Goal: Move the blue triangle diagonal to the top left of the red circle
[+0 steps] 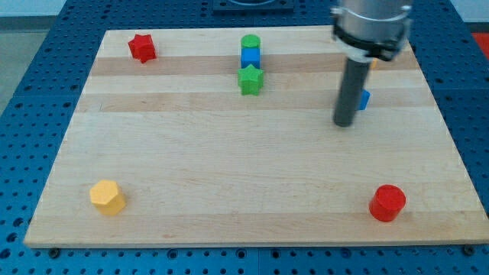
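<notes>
The blue triangle (364, 99) lies at the view's upper right, mostly hidden behind my rod; only a small blue part shows at the rod's right side. My tip (344, 123) rests on the board just below and left of it, touching or nearly touching. The red circle (387, 203) sits near the view's bottom right, well below the tip and the blue triangle.
A red star (142, 47) is at the top left. A green circle (250, 42), a blue square (250, 57) and a green star (250, 79) stand in a column at top centre. A yellow hexagon (107, 197) is at the bottom left. A small orange piece (374, 65) peeks from behind the arm.
</notes>
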Available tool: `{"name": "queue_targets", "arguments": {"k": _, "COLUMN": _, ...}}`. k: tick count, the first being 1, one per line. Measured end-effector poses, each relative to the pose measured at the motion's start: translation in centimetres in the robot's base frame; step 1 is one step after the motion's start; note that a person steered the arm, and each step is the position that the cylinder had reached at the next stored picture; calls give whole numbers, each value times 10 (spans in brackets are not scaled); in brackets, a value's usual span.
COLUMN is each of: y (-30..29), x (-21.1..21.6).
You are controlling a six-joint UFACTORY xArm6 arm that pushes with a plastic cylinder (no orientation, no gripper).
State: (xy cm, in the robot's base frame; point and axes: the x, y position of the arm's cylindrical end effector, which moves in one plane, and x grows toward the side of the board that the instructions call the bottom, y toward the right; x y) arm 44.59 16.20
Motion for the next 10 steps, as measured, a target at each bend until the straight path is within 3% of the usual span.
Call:
{"name": "queue_targets", "arguments": {"k": 1, "y": 74, "x": 31}}
{"name": "queue_targets", "arguments": {"k": 2, "y": 100, "x": 30}}
{"name": "queue_targets", "arguments": {"k": 3, "y": 84, "x": 2}}
{"name": "queue_targets", "arguments": {"k": 5, "y": 18, "x": -9}}
{"name": "queue_targets", "arguments": {"k": 8, "y": 36, "x": -35}}
{"name": "queue_targets", "arguments": {"k": 10, "y": 32, "x": -78}}
